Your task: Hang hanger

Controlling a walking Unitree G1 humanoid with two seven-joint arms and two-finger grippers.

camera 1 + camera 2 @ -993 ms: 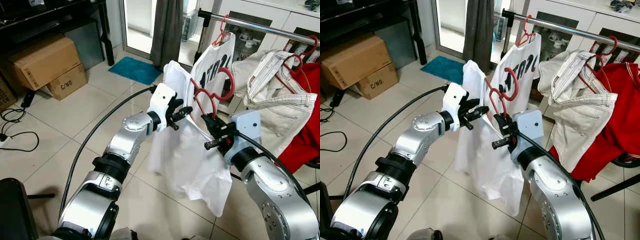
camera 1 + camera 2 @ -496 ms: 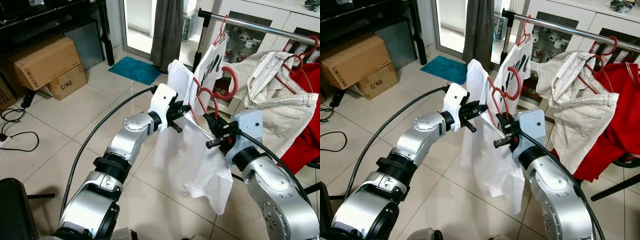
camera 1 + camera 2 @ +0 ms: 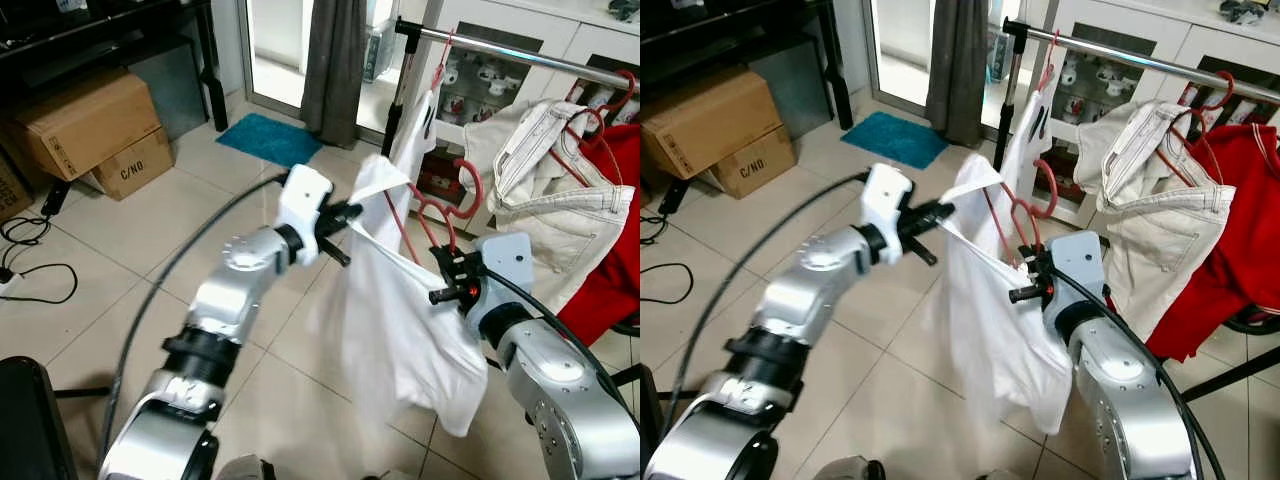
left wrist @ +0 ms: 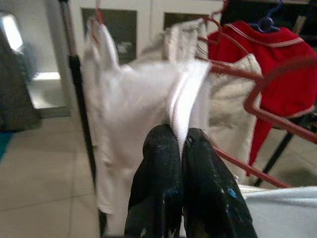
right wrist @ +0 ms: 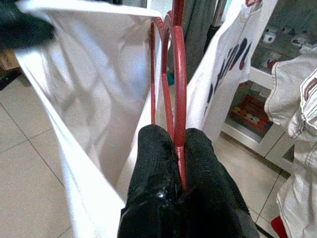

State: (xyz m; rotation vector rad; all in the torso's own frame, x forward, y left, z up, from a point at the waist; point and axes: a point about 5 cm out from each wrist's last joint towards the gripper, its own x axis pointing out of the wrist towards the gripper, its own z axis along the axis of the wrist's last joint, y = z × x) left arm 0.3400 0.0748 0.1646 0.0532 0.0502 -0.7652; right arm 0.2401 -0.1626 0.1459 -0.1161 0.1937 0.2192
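Silver jointed arms, white wrist housings, black cables, black-fingered pincers.

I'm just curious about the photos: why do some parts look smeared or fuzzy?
Left eye view: the left arm is streaked with motion blur, while the cardboard boxes are sharp. Left wrist view: the whole picture is soft, the left tool and white shirt included. Right wrist view: the red hanger is fairly crisp.

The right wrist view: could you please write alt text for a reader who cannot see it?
The right gripper is shut on a red hanger, whose bars run up between its two black fingers. A white shirt is stretched on one side of the hanger; a printed white shirt hangs beyond, above a tiled floor.
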